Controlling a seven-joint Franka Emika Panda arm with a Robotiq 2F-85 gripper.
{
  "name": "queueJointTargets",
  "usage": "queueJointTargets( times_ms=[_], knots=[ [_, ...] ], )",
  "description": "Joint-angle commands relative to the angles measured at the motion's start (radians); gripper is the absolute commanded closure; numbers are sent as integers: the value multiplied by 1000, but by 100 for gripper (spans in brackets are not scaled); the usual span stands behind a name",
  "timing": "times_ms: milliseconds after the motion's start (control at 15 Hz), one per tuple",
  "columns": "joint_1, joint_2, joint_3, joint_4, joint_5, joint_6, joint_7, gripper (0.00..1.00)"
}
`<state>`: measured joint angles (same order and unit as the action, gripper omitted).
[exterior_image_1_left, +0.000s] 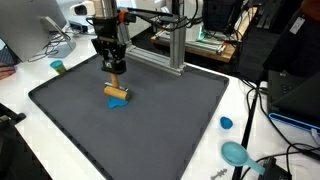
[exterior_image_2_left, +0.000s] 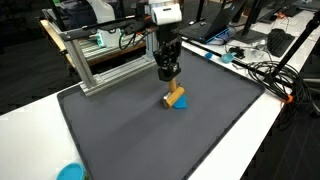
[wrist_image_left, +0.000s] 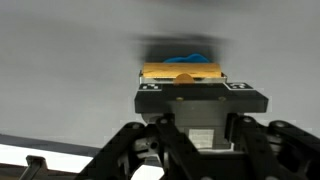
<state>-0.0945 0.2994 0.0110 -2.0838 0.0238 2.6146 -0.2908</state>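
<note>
My gripper holds a wooden roller above a blue piece (exterior_image_1_left: 118, 104) at frame centre, though I cannot tell how wide its finger gap is.

Tan roller (exterior_image_1_left: 117, 93), blue piece (exterior_image_1_left: 118, 103)

The flat blue piece (exterior_image_1_left: 118, 104) lies partly hidden beneath the raised tan wooden roller (exterior_image_1_left: 117, 93) in both exterior views. The wrist view is blurred throughout, and there the black Robotiq gripper (exterior_image_1_left: 115, 69) covers the roller's near edge. Its 2 fingers (exterior_image_2_left: 168, 72) are stopped by the roller, but are too small to tell how wide their gap is. The blue round disc (exterior_image_2_left: 70, 172) is cut off by the bottom edge.
</note>
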Motion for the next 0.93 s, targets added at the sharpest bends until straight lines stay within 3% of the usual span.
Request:
queueJointTargets(
  times_ms=[0,333,467,667,867],
  knots=[
    [21,18,-22,28,-74,-96,30,78],
    [24,23,-18,47,-104,-154,28,78],
    [15,2,-16,39,-81,-101,37,78],
    [-6,-151,-18,-24,-70,-42,-3,78],
    [-4,-218,-36,-16,-90,-28,-8,78]
  ],
)
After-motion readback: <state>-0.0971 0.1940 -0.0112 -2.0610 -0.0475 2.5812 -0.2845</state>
